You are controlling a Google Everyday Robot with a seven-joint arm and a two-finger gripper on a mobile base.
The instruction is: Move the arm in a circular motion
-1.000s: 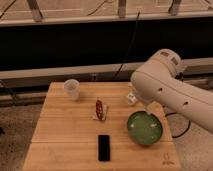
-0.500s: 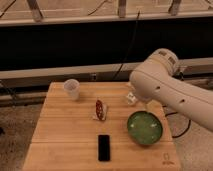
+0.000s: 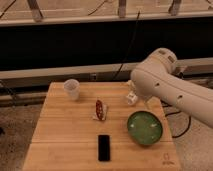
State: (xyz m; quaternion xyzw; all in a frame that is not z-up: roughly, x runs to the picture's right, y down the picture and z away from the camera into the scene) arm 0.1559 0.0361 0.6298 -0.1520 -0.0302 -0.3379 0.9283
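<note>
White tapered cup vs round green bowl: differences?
Size: the white tapered cup is smaller than the round green bowl. Shape: cup tall and narrow, bowl wide and shallow. Place: cup back left, bowl front right. Both stand upright on the wooden table. The gripper sits below the glossy white arm, behind the bowl.

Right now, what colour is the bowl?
The bowl is green, camera view; the claw peeks out beneath the arm.
</note>
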